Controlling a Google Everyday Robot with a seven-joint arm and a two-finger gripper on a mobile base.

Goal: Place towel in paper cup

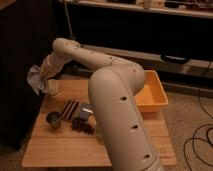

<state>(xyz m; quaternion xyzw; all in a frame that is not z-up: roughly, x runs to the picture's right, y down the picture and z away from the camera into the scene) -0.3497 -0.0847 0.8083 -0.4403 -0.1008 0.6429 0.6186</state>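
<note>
My gripper [45, 80] is at the far left back of the wooden table [55, 150], at the end of the white arm [115, 95] that reaches across the view. It is shut on a crumpled grey towel [35, 77], which hangs to its left just past the table's left edge. A pale paper cup [53, 89] stands upright on the table just below and to the right of the gripper, partly hidden by it. The towel is beside the cup and outside it.
A small metal cup [53, 120] stands near the front left. Striped snack packets [70, 108], a silver packet [84, 112] and a dark pile [82, 126] lie mid-table. An orange bin [152, 95] sits at the right. A dark cabinet stands to the left.
</note>
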